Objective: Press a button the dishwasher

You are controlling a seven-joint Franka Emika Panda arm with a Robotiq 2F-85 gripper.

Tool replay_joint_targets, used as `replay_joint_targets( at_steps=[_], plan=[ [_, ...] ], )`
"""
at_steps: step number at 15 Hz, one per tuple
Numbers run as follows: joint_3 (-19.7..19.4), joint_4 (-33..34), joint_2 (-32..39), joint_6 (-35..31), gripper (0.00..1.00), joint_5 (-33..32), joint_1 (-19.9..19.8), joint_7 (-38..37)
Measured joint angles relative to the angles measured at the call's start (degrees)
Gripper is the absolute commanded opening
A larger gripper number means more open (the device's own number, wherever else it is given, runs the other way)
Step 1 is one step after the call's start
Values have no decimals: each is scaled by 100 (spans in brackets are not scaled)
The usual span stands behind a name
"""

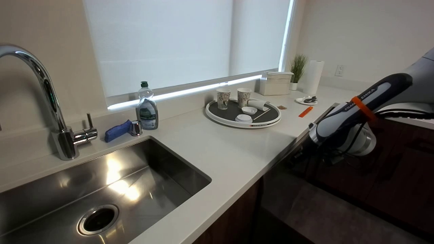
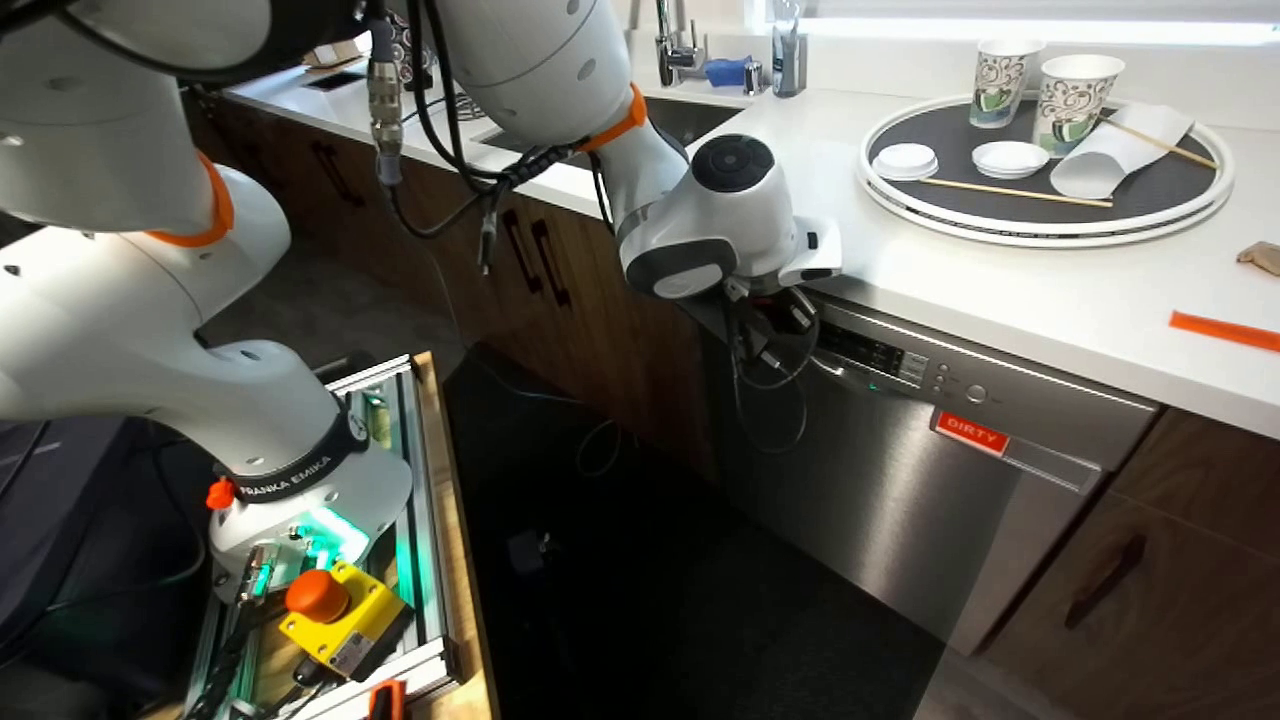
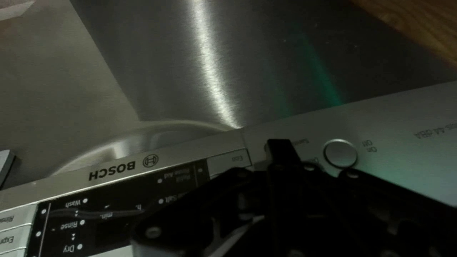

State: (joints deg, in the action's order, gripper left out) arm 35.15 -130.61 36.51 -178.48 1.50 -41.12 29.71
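Observation:
The dishwasher (image 2: 880,490) has a brushed steel front and a control strip along its top, under the counter. In the wrist view, upside down, the strip shows a dark display (image 3: 117,214), an Eco button (image 3: 230,159) and a round on/off button (image 3: 341,153). My gripper (image 3: 280,146) is shut and empty, its fingertips over the strip between these two buttons. I cannot tell whether they touch it. In the exterior views the gripper (image 2: 785,340) is at the counter's front edge; there it (image 1: 295,161) is dark and partly hidden. A round button (image 2: 976,394) sits farther along the strip.
The white counter (image 1: 217,152) overhangs the strip. On it are a round tray (image 2: 1045,235) with cups and lids, and an orange strip (image 2: 1225,330). A sink (image 1: 112,189) lies beside. A red "DIRTY" sign (image 2: 970,432) is on the dishwasher. Cables hang by the gripper.

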Motion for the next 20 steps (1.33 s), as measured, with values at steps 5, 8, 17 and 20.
replay_joint_targets(
  at_steps=[5,8,17,20],
  plan=[
    [159,-65,94,-162,0,-42,-197,-215],
    [188,-67,109,-162,0,-108,-240,-280],
    [-81,-24,-101,0,0,-264,75,-408],
    [-186,16,-160,109,0,-252,206,-509]
  ],
)
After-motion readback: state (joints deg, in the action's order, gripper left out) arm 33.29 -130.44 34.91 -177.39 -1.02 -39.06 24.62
